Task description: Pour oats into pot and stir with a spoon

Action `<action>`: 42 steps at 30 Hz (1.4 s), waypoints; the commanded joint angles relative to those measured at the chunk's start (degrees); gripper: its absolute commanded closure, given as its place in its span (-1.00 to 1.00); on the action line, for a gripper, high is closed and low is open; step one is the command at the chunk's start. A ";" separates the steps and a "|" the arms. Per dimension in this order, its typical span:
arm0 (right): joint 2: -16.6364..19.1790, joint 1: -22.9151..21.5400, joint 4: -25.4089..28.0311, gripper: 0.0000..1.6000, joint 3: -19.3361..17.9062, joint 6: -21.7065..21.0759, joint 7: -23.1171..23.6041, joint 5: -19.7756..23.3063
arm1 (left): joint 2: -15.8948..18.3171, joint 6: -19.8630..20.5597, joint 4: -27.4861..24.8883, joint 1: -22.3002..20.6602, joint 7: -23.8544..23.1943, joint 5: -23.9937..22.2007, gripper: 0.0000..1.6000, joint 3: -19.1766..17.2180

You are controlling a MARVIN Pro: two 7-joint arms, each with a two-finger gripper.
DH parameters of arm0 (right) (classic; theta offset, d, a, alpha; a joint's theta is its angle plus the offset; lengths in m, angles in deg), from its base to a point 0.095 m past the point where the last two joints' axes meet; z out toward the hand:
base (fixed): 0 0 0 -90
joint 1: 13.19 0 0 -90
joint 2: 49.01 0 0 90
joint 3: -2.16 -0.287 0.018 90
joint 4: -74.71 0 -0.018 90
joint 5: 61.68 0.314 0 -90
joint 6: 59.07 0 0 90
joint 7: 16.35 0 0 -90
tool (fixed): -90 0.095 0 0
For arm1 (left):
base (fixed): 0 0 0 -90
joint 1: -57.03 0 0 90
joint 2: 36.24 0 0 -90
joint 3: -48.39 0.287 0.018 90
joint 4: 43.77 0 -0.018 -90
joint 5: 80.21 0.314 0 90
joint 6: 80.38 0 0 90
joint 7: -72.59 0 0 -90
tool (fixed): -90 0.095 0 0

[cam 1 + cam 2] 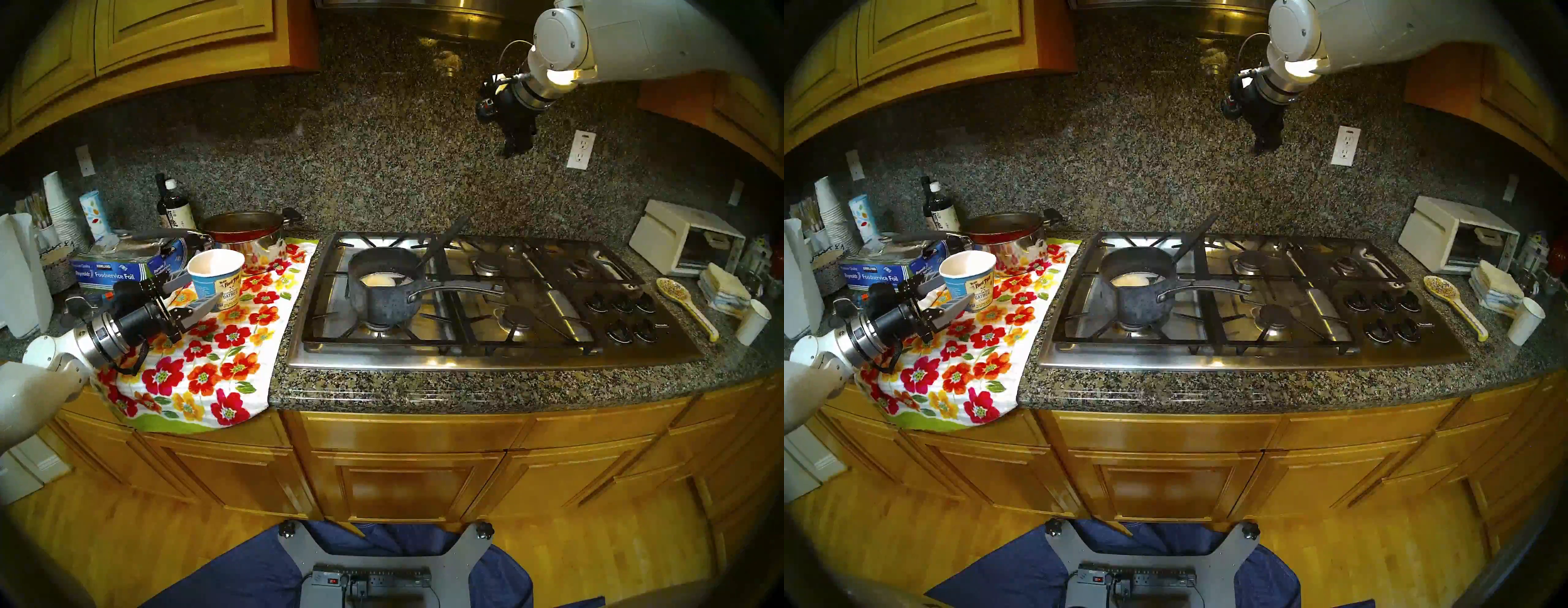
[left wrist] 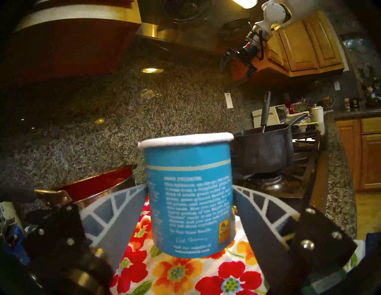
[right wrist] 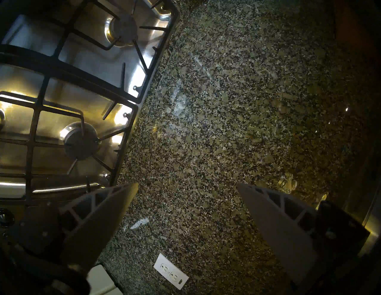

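Observation:
The blue oatmeal cup (image 1: 216, 276) is held upright just above the floral towel (image 1: 203, 365), its white inside showing no flakes. My left gripper (image 1: 205, 288) holds the cup, a straight finger on each side. Liquid with a pale reflection lies in the dark grey pot (image 1: 382, 297) on the front left burner, its long handle pointing right. The black-handled spoon (image 1: 445, 237) leans in the pot, handle up and to the back right. My right gripper (image 3: 186, 185) hangs open and empty, high before the backsplash behind the stove.
A red pan on a steel pot (image 1: 242, 229) stands just behind the cup, with a foil box (image 1: 114, 267) to its left. Right of the stove (image 1: 488, 348) lie a cream ceramic spoon (image 1: 683, 301), a white paper cup (image 1: 753, 320) and a toaster oven (image 1: 683, 242).

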 commanded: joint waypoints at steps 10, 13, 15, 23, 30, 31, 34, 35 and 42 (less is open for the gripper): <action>0.17 -2.14 -1.75 -1.00 -0.17 -0.39 -0.58 0.00 | 4.13 5.72 -11.30 -3.62 5.34 1.16 -0.32 -2.23; 0.17 -2.13 -1.76 -1.00 -0.18 -0.39 -0.58 -0.01 | 4.22 7.25 -12.48 -4.43 6.45 1.58 -0.30 -2.50; 0.18 -2.13 -1.76 -1.00 -0.19 -0.40 -0.58 -0.02 | 4.35 8.25 -13.05 -4.86 7.08 1.98 -0.28 -2.63; 0.20 -2.13 -1.76 -1.00 -0.22 -0.41 -0.56 -0.06 | 4.63 12.84 -15.53 -7.06 8.69 3.42 -0.29 -3.45; 0.22 -2.13 -1.77 -1.00 -0.25 -0.42 -0.55 -0.09 | 4.12 16.06 -18.48 -8.77 9.84 4.71 -0.30 -4.06; 0.22 -2.13 -1.77 -1.00 -0.25 -0.42 -0.55 -0.09 | 4.01 16.63 -18.98 -9.04 9.85 4.86 -0.30 -4.09; 0.22 -2.12 -1.77 -1.00 -0.27 -0.43 -0.55 -0.10 | 3.57 18.29 -20.43 -9.83 10.45 5.44 -0.36 -4.13; 0.23 -2.12 -1.78 -1.00 -0.27 -0.43 -0.55 -0.11 | 3.40 18.80 -20.91 -10.07 10.69 5.69 -0.40 -4.13; 0.24 -2.12 -1.78 -1.00 -0.30 -0.44 -0.55 -0.13 | 1.87 23.22 -23.63 -12.47 11.96 7.33 -0.43 -4.03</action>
